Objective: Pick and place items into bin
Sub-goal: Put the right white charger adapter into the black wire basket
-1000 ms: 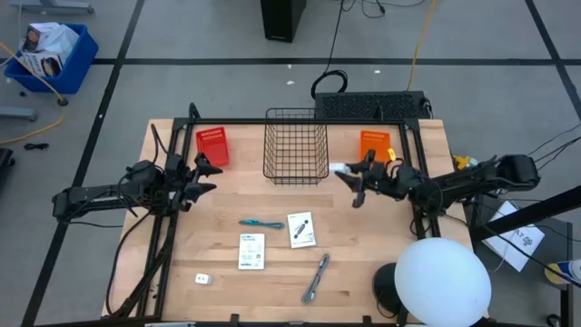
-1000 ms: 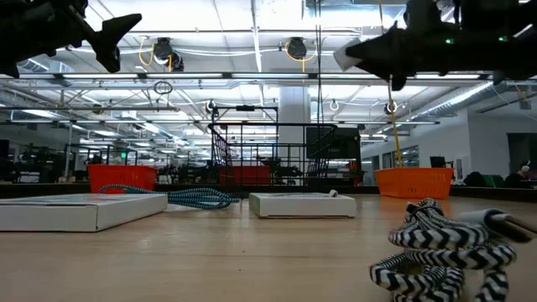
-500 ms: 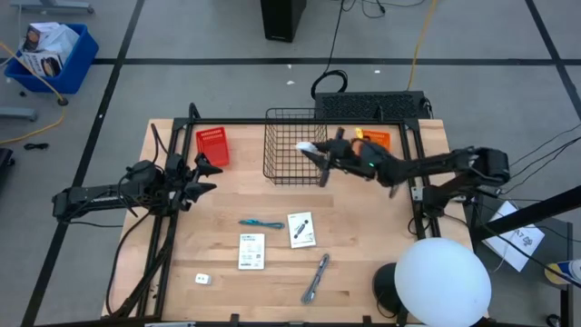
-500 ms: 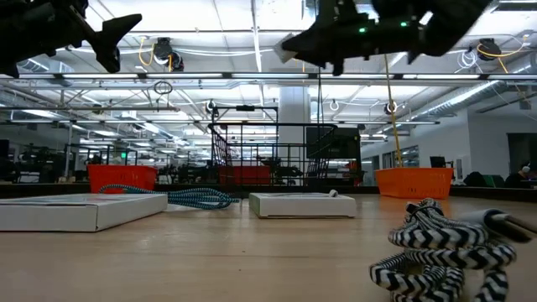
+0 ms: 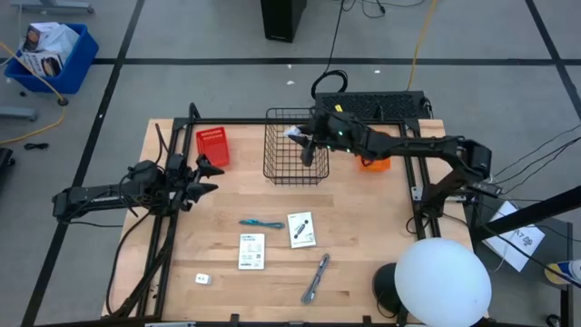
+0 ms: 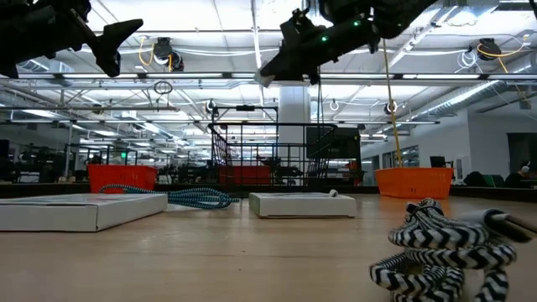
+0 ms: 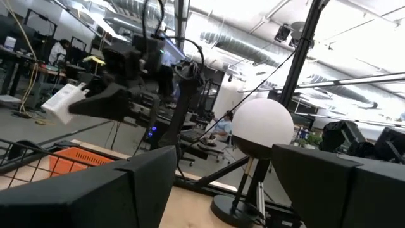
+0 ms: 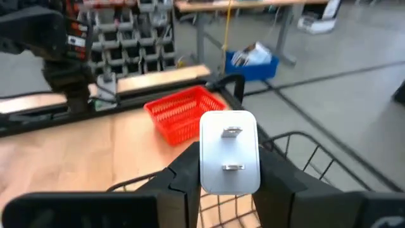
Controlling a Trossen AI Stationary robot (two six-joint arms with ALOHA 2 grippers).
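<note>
Above the black wire basket (image 5: pixel 295 145) at upper centre of the high view, the right gripper (image 5: pixel 298 136) pinches a white plug-like block (image 8: pixel 229 152) between its jaws; the left gripper (image 5: pixel 207 174) waits at centre left, jaws spread

A white plug block (image 8: pixel 229 152) with two metal prongs is clamped in the right pincer (image 5: pixel 301 139) over the black wire bin (image 5: pixel 295 145), upper centre. On the table below lie a teal cord (image 5: pixel 260 223), two white packets (image 5: pixel 301 229) (image 5: pixel 251 252), a black-and-white cord (image 5: pixel 316 278) and a white cube (image 5: pixel 202 279).
</note>
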